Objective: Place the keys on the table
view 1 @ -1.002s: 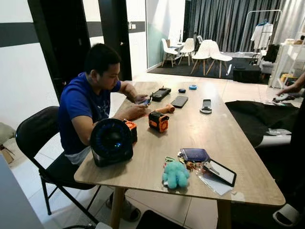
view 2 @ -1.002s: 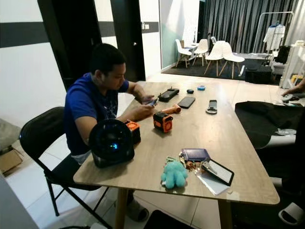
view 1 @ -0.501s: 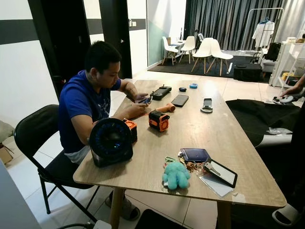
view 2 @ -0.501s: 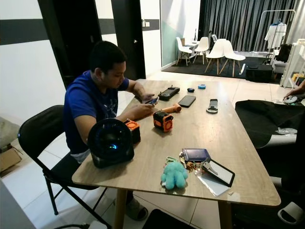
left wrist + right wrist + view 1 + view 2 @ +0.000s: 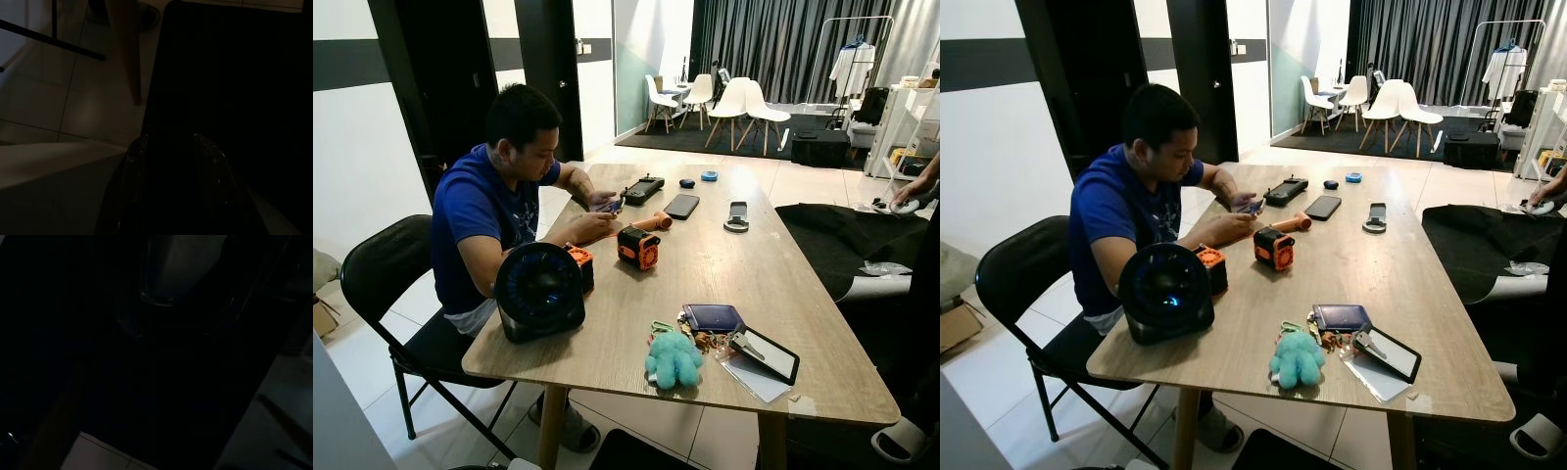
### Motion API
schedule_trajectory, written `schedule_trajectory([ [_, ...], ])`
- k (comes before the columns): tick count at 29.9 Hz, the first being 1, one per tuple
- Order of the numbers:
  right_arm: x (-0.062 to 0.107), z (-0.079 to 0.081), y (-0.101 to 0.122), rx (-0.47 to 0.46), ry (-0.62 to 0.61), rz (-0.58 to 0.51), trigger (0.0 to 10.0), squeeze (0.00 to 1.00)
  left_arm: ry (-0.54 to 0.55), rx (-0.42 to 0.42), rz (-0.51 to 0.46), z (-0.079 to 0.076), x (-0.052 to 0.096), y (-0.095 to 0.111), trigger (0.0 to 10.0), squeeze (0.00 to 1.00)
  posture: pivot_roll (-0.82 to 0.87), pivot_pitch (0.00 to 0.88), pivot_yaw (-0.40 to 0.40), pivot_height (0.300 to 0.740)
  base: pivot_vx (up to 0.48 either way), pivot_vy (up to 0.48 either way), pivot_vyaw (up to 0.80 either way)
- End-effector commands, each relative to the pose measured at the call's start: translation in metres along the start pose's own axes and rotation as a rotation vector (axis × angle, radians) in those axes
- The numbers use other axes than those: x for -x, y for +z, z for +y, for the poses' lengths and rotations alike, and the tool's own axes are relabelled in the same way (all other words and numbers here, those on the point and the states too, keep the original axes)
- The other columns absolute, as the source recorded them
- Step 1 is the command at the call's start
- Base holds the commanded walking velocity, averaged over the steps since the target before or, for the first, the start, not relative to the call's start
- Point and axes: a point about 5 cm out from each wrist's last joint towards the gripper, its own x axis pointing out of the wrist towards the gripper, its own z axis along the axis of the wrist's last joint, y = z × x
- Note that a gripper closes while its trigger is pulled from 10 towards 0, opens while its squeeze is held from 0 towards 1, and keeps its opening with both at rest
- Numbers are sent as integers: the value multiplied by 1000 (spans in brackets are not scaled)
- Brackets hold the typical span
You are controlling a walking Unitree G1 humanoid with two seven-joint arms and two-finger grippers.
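Observation:
A bunch of keys [image 5: 700,340] lies on the wooden table [image 5: 744,264] near its front edge. A teal plush keychain [image 5: 674,359] rests against it on the near side. A dark blue wallet [image 5: 712,316] sits just behind the keys. My left gripper [image 5: 168,156] hangs in shadow above the tiled floor, beside a table leg. My right gripper [image 5: 168,328] hangs in a very dark view where little can be made out.
A person in a blue shirt [image 5: 494,211] sits on a black chair [image 5: 382,284] at the table's left side. On the table are a round black fan [image 5: 540,291], an orange tool [image 5: 638,247], a black tablet [image 5: 766,354] and phones. At far right is another person's hand [image 5: 915,191].
The head views have shifted slightly. The keys and other table items have not moved. The hand at far right has moved a little.

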Motion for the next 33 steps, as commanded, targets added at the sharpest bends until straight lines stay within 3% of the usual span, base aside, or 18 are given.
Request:
schedule_trajectory([
  [1, 0, 4, -1, 22, 20, 4, 10000, 0, 0, 12, 18, -1, 1, -4, 10000, 0, 46, 23, 33, 740, 0, 0, 800],
  [33, -1, 7, -2, 70, 41, 13, 10000, 0, 9, 15, 26, 3, 3, -9, 10000, 0, 56, 9, 27, 740, 0, 0, 800],
])
